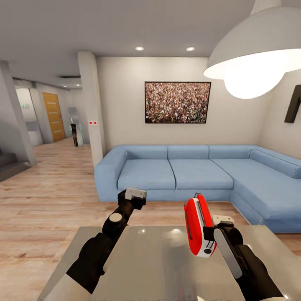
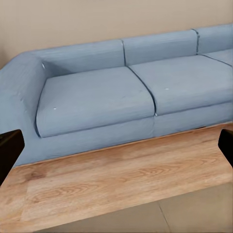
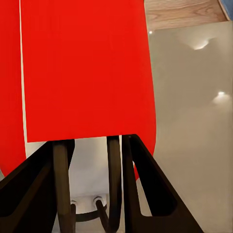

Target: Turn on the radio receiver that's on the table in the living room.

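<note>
radio receiver (image 1: 199,225) upended above tabletop (image 1: 150,267), 1 o'clock | right gripper (image 1: 214,235) jaws pinching its lower end, exposing controls | left gripper (image 1: 136,194) jaws spread, free for switch

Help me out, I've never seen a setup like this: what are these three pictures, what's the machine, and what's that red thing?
It's a simulated two-armed robot in a living room. The wide picture comes from its head camera, looking over a grey table toward a blue sofa. The other two come from cameras on each wrist. The right claw is shut on a red radio receiver, lifted above the table. The left claw is open and holds nothing; its camera sees sofa and wood floor.
</note>
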### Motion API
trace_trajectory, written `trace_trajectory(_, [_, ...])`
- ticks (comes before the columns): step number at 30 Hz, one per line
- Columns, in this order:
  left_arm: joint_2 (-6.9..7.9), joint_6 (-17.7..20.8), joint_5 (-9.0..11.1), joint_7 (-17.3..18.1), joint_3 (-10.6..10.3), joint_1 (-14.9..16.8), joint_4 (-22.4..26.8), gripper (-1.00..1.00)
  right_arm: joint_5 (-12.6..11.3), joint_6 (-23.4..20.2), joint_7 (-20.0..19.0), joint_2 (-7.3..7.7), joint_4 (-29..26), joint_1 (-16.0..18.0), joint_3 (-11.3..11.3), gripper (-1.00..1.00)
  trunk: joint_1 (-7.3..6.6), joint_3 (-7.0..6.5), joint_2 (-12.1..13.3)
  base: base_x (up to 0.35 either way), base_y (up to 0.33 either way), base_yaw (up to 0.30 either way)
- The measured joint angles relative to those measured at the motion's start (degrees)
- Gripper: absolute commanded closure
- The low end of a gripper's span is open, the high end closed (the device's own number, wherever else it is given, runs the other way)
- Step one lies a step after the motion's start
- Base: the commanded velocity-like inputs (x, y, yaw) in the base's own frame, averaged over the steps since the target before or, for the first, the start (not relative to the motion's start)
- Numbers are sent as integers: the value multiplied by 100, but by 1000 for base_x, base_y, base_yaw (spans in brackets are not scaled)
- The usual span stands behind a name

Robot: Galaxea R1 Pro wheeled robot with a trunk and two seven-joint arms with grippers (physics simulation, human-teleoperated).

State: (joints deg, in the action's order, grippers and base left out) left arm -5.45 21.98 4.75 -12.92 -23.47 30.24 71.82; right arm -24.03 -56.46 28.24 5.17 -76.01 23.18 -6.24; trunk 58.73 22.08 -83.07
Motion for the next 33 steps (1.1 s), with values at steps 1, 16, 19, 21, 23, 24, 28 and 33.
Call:
trace_trajectory(1, [0, 0, 0, 0, 0, 0, 0, -100, -3, 2, 0, 1, -2, 0, 0, 100, 0, 9, 0, 0, 0, 0])
trace_trajectory(16, [0, -1, 0, 0, 0, 0, -47, -100, -6, 3, 0, -3, -1, 0, -7, 100, 0, 147, 0, 0, 0, 0])
trace_trajectory(19, [0, -1, 0, 0, 0, 0, -52, -100, 0, 1, 0, -1, -2, 0, -7, 100, 0, 174, 0, 0, 0, 0])
trace_trajectory(21, [0, 1, 0, 0, 0, 0, -53, -100, 0, 1, 0, 1, -1, 0, -8, 100, 0, 192, 0, 0, 0, 0])
trace_trajectory(23, [0, 0, 0, 0, 0, 0, -53, -100, -1, 1, 0, 2, 0, 0, -8, 100, 0, 211, 0, 0, 0, 0])
trace_trajectory(24, [0, 0, 0, 0, 0, 0, -53, -100, -1, 1, 0, 2, 0, 0, -8, 100, 0, 220, 0, 0, 0, 0])
trace_trajectory(28, [0, 1, 0, 0, 0, 0, -54, -100, 0, 1, 0, 2, 0, 0, -7, 100, 0, 257, 0, 0, 0, 0])
trace_trajectory(33, [0, 0, 0, 0, 6, 0, -54, -100, 1, 0, 0, 2, 0, 0, -6, 100, 0, 302, 0, 0, 0, 0])
